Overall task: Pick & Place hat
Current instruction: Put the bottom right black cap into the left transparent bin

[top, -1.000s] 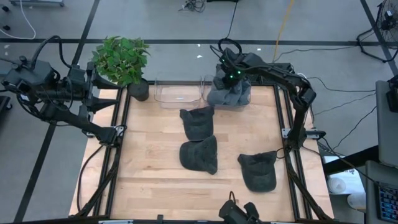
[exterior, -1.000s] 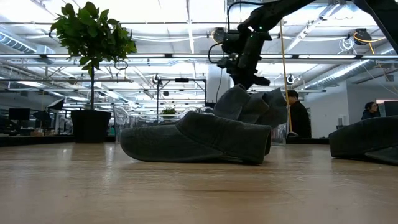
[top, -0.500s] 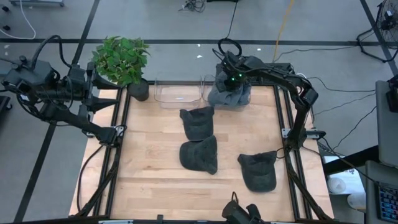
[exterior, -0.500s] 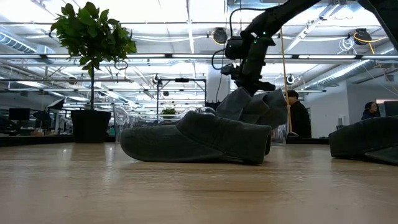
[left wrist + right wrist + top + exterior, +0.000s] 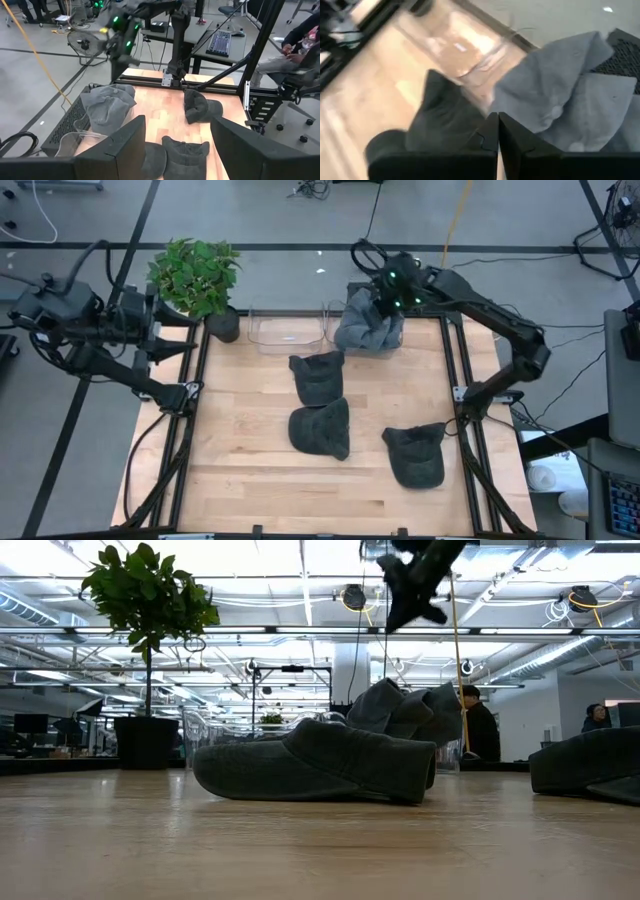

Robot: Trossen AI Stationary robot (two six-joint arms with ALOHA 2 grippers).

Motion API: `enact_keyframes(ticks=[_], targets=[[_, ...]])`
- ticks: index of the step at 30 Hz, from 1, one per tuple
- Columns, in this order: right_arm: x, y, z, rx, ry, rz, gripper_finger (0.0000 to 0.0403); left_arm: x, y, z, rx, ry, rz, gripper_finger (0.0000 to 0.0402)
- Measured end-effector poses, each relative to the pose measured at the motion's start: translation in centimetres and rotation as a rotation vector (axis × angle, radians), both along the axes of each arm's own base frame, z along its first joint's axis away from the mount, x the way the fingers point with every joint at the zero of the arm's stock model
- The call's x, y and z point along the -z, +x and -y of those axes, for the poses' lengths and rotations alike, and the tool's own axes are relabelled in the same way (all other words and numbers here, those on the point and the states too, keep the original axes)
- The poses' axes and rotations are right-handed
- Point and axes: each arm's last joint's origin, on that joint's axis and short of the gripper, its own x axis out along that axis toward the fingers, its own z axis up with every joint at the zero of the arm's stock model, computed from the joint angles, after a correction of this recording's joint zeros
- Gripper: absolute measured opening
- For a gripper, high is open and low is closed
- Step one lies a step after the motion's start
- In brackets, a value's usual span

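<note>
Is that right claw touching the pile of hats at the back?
Apart. In the low view the shut right gripper hangs clear above the hat pile, with open background showing between them.

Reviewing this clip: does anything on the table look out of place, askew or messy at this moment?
Mostly tidy. Three hats lie flat on the table, but the grey hat pile at the far edge beside the clear bin sits crumpled and slumped, partly over the table's frame. The shut right gripper hangs above it, holding nothing.

Overhead and table-level views, both on the hats [image 5: 318, 377].
</note>
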Motion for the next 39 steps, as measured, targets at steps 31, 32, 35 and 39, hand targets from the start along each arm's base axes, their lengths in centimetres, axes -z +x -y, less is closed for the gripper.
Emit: enact_keyframes(ticks=[31, 32, 35, 39], targets=[[-7.8, -3.6, -23.6, -0.514, 0.268, -0.233, 0.0000, 0.2, 1.5, 0.3, -0.083, -0.226, -0.013, 0.0234], [-7.8, -3.8, -24.3, -0.529, 0.275, -0.239, 0.0000, 0.2, 1.5, 0.3, -0.084, -0.230, -0.013, 0.0234], [-7.8, -4.6, -26.4, -0.572, 0.299, -0.256, 0.0000, 0.2, 1.6, 0.3, -0.089, -0.244, -0.012, 0.0234], [-7.7, -5.7, -29.1, -0.595, 0.343, -0.291, 0.0000, 0.2, 1.5, 0.3, -0.099, -0.273, -0.009, 0.0234]])
